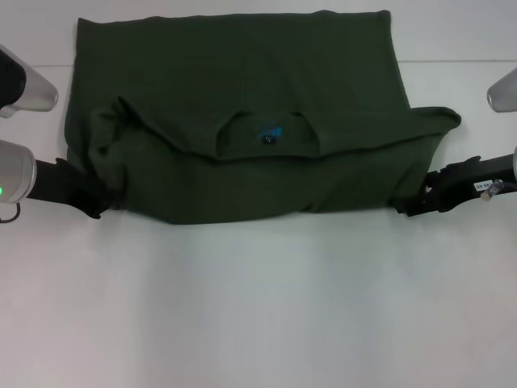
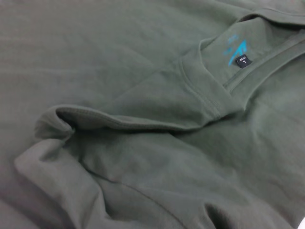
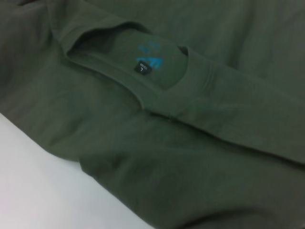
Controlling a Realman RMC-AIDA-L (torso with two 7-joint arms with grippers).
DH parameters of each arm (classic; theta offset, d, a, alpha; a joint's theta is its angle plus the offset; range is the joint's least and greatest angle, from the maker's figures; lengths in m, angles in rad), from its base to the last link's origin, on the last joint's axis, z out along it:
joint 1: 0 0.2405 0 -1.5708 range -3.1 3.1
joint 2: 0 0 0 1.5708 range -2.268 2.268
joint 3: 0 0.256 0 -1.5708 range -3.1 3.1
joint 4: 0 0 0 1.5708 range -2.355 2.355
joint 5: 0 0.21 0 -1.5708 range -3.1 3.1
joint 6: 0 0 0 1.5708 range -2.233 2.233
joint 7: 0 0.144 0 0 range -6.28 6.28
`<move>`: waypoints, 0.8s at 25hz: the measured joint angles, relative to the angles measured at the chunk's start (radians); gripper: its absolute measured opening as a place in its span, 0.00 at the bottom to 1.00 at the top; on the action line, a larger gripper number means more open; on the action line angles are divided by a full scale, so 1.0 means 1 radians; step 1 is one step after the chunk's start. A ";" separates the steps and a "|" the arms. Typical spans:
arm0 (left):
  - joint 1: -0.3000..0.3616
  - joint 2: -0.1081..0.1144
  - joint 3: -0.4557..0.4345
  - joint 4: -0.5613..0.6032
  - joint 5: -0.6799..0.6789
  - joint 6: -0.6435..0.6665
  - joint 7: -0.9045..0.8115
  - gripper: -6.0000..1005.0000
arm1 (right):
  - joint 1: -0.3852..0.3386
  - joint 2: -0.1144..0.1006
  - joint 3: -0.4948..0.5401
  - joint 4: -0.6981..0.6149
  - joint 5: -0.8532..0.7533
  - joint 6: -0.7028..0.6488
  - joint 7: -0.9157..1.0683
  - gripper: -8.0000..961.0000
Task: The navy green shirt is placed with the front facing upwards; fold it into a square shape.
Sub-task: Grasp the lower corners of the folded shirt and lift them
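Observation:
The navy green shirt (image 1: 242,81) lies across the far half of the white table (image 1: 258,307). Its collar half is folded over toward me, so the round collar (image 1: 266,136) with its small dark label (image 2: 243,61) (image 3: 143,68) faces up mid-cloth. My left gripper (image 1: 98,206) sits at the near left corner of the folded layer, its tips buried in the cloth. At the near right corner my right gripper (image 1: 401,206) is placed the same way, and the cloth's edge runs taut down to it. Both look shut on the fabric.
Bare white tabletop stretches from the shirt's near edge to the front. Grey arm segments (image 1: 28,89) (image 1: 502,90) hang at the far left and far right, beside the shirt's outer edges.

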 joint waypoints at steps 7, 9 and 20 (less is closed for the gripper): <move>-0.004 0.000 0.001 0.000 0.000 -0.005 0.000 0.04 | -0.001 -0.006 0.005 0.074 0.073 0.034 -0.087 0.82; -0.006 0.000 0.001 -0.001 0.000 -0.005 0.000 0.04 | 0.003 -0.009 0.001 0.088 0.070 0.048 -0.086 0.73; -0.008 -0.001 0.000 0.000 -0.002 -0.006 -0.010 0.04 | -0.007 -0.020 0.003 0.082 0.066 0.055 -0.086 0.27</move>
